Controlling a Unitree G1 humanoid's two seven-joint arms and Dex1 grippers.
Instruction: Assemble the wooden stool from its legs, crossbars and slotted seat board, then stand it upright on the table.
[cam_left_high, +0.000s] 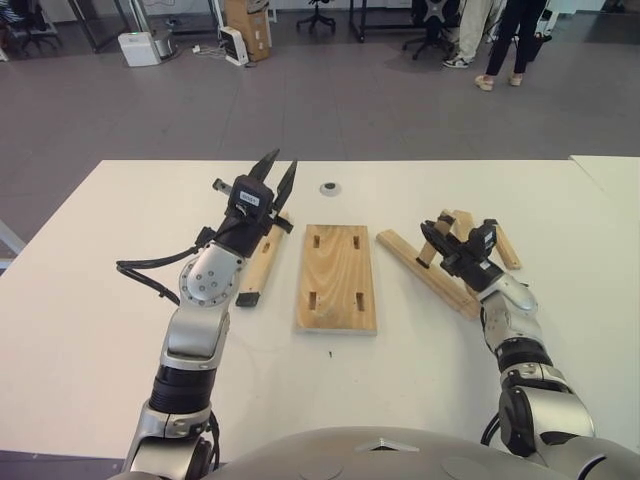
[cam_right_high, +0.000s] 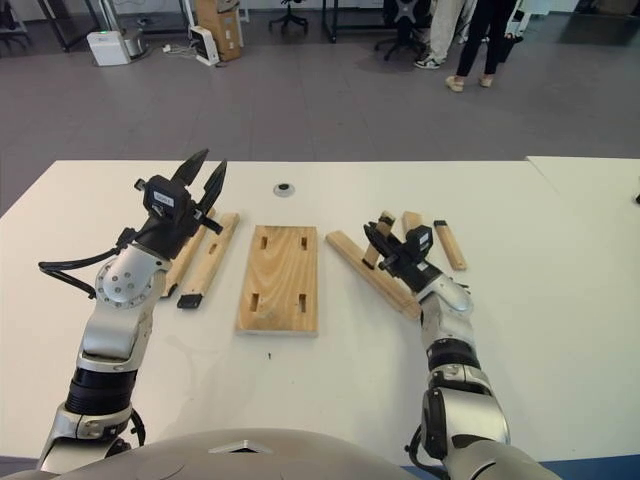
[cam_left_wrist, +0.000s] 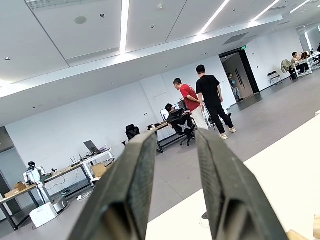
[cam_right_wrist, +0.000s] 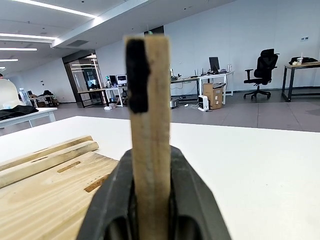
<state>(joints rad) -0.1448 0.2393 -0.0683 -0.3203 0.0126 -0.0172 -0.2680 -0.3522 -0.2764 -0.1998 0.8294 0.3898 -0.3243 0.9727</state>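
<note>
The slotted seat board lies flat in the middle of the white table. Two wooden legs lie side by side left of it. My left gripper hangs above their far ends, open and holding nothing, its fingers pointing away over the table. Right of the board a long leg lies at a slant, with short bars beyond it. My right gripper is shut on a short wooden bar with a black end, right over that cluster of pieces.
A small black round object sits on the table just beyond the board. A second table's corner shows at the far right. Bare table surface lies in front of the board and to the far left.
</note>
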